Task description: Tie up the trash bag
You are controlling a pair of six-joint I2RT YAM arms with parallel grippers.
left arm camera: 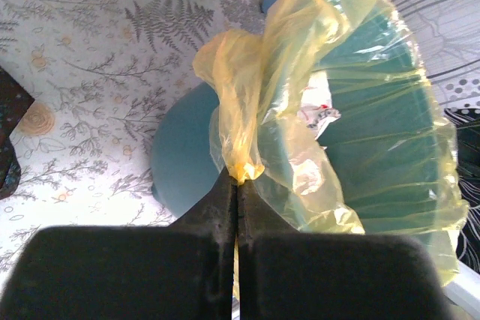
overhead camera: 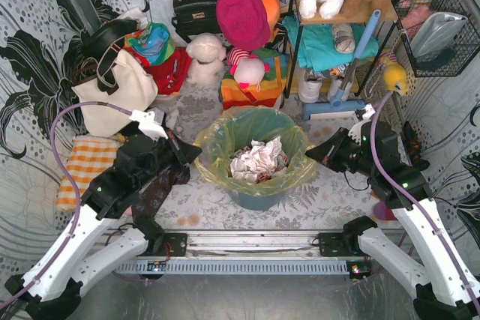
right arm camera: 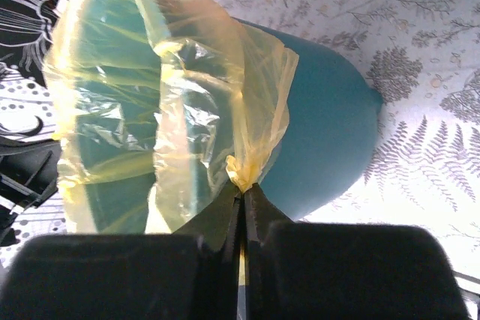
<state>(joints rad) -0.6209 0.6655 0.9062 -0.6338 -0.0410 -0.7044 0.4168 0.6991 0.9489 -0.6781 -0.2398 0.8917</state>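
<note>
The yellow-green trash bag (overhead camera: 220,151) lines the teal bucket (overhead camera: 255,198) at the table's middle, with crumpled white paper (overhead camera: 258,160) inside. My left gripper (overhead camera: 196,154) is shut on the bag's left rim; in the left wrist view the jaws (left arm camera: 237,179) pinch a bunched fold of the bag (left arm camera: 247,110). My right gripper (overhead camera: 310,154) is shut on the bag's right rim; in the right wrist view its jaws (right arm camera: 242,187) pinch a gathered fold of the bag (right arm camera: 255,103) beside the bucket's wall (right arm camera: 330,125).
A cream tote (overhead camera: 112,91) and an orange checked cloth (overhead camera: 86,164) lie at the left. Stuffed toys (overhead camera: 206,58), bags and a shelf (overhead camera: 341,16) crowd the back. A wire basket (overhead camera: 442,24) hangs at the right. A metal rail (overhead camera: 247,241) runs along the near edge.
</note>
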